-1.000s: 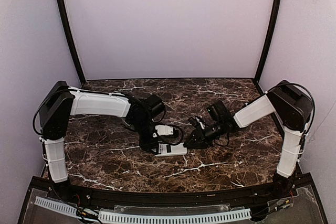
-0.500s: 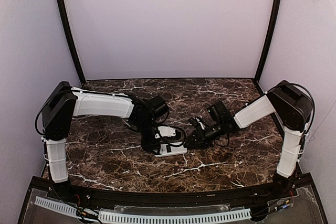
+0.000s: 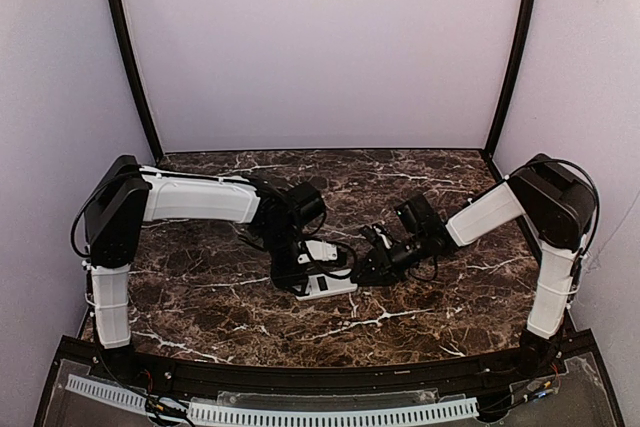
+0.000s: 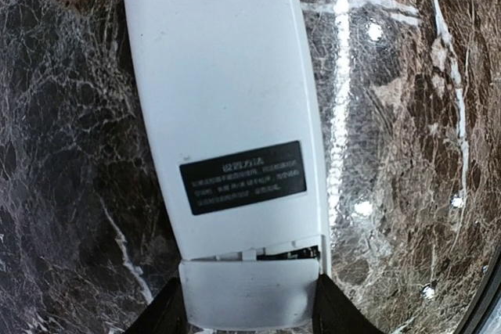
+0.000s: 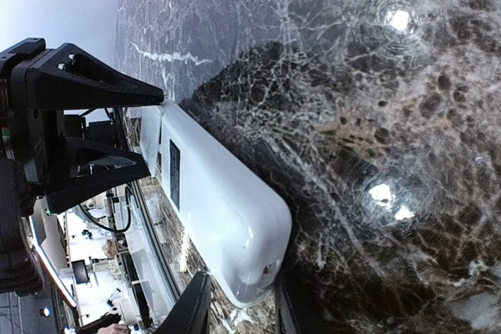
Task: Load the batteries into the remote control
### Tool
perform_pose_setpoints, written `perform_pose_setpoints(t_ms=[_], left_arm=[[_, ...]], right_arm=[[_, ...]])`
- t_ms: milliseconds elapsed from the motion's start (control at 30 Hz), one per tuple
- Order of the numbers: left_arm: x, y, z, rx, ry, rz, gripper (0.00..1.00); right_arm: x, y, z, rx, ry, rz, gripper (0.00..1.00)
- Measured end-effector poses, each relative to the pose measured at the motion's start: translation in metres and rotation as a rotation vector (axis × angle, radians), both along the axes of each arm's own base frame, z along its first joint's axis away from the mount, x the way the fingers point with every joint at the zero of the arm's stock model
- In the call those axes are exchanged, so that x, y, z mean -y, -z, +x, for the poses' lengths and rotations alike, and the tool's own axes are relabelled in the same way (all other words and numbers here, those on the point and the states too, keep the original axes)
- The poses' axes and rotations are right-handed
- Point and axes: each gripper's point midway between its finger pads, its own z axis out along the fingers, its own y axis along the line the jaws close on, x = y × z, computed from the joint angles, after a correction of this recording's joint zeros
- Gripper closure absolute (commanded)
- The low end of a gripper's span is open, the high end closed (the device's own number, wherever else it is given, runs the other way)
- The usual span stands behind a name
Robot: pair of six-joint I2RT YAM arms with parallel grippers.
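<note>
The remote control [image 3: 328,286] lies white back up on the marble table, between the two grippers. In the left wrist view the remote control [image 4: 223,107] shows a black label, and its battery cover [image 4: 250,295] sits almost closed with a thin dark gap [image 4: 293,253]. My left gripper [image 4: 250,320] is shut on the cover end, one finger on each side; it also shows in the top view [image 3: 300,277]. My right gripper [image 5: 239,307] is closed around the opposite rounded end of the remote control [image 5: 219,209], and shows in the top view too [image 3: 362,272]. No batteries are visible.
The dark marble table [image 3: 200,297] is enclosed by lilac walls with black corner posts [image 3: 130,57]. A black rail [image 3: 320,379] runs along the near edge. Both forearms meet over the table's middle.
My left arm has shifted slightly right and forward, toward the remote control's cover end. The right arm and the remote control have stayed put.
</note>
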Motion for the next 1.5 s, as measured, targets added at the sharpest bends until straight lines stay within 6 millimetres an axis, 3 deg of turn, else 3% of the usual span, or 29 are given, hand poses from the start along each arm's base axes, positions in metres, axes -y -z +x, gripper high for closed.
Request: perform_pose_setpoints(t_ms=[1500], left_arm=[[0.0003,-0.0004,-0.0034,-0.037,-0.073,0.097,0.5]], right_arm=[[-0.0008,0.0011,-0.0099,-0.044,0.008,0.027,0.81]])
